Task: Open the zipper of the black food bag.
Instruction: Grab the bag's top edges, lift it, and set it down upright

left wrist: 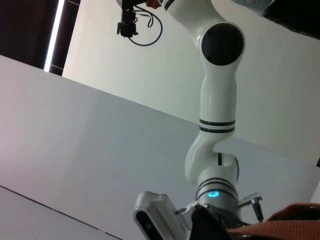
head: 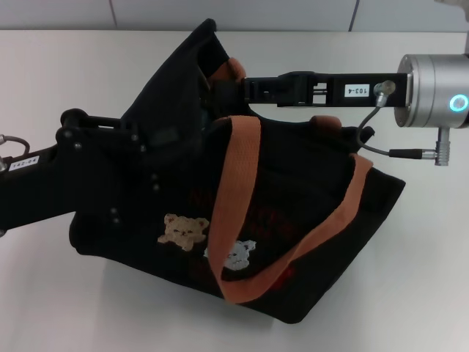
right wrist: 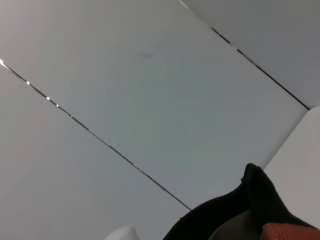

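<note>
Head view: black food bag [head: 308, 242] lies on the white table [head: 58, 66]. Right gripper [head: 227, 89] reaches its top edge; left gripper [head: 135, 158] presses its left end. Jaw state of both cannot be determined; zipper hidden.

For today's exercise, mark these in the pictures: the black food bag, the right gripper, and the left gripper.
black food bag [head: 322, 242]: head view, front panel.
right gripper [head: 223, 88]: head view, tip at the bag's top.
left gripper [head: 143, 158]: head view, against the bag's left end.

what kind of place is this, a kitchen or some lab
Probably a robot lab or test room, not a kitchen: a bare white table holds only the black food bag, with plain white panelled walls behind it.
</note>
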Tool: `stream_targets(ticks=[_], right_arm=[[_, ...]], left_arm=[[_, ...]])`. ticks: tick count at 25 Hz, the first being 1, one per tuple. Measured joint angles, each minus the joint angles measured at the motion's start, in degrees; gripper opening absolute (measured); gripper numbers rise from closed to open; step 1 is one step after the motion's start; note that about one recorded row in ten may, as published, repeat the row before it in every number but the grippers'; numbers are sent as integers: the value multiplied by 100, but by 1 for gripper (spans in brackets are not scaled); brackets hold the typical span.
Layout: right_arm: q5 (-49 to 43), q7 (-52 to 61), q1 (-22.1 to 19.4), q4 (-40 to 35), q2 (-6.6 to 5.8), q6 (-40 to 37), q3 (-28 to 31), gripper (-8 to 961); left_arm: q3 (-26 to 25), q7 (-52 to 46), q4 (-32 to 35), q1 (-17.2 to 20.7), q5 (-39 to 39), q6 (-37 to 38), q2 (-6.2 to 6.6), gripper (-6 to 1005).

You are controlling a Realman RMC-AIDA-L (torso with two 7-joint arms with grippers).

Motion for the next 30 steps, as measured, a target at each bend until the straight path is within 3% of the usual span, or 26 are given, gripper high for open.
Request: stream_targets(ticks=[6,14,21,30], right_arm=[[6,-90,41,-91,11,67,-125,436],[48,-363,-276,-252,-10,-190,-14,4],[54,-815,-685,-383,-23,-713,441,-2],[102,-1100,-973,-423,-34,-1078,600,18]], left_arm=[[43,0,0,-17,-4,-17,0,133],[12,0,-13,3,-29,-28,-1,132],[7,-43,-61,27,-173,-61,0,132],[44,-115,-62,7,-207,-78,0,133]])
